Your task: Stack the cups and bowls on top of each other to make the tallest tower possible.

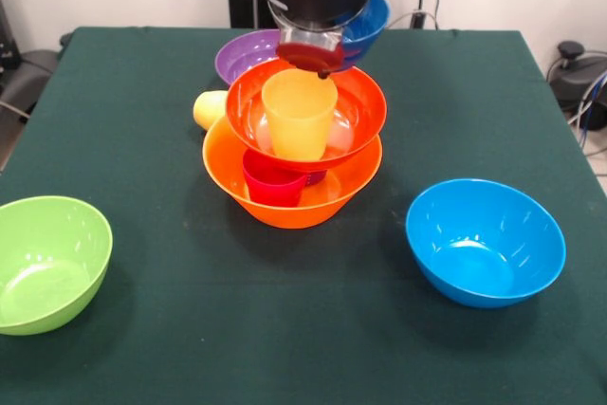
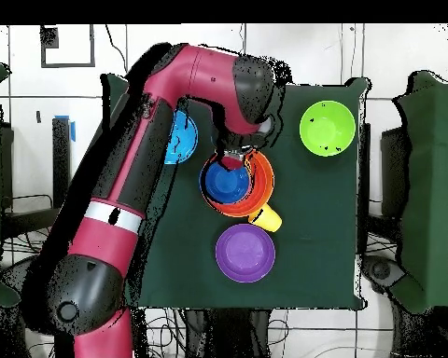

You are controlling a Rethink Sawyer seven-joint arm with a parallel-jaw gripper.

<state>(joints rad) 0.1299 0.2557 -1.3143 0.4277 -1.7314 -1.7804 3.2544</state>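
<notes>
The tower stands at the table's middle: the big orange-yellow bowl holds a red-pink cup, and a bit of the purple cup shows beside it. The red-orange bowl rests on them with the orange-yellow cup upright inside. My gripper hangs just above the tower's near side and holds the small dark blue bowl in the air. In the overhead view that blue bowl covers most of the tower, under the gripper.
The pale yellow cup lies on its side against the tower's back left. The purple bowl stands behind the tower, the lime green bowl at the front left, and the light blue bowl at the front right.
</notes>
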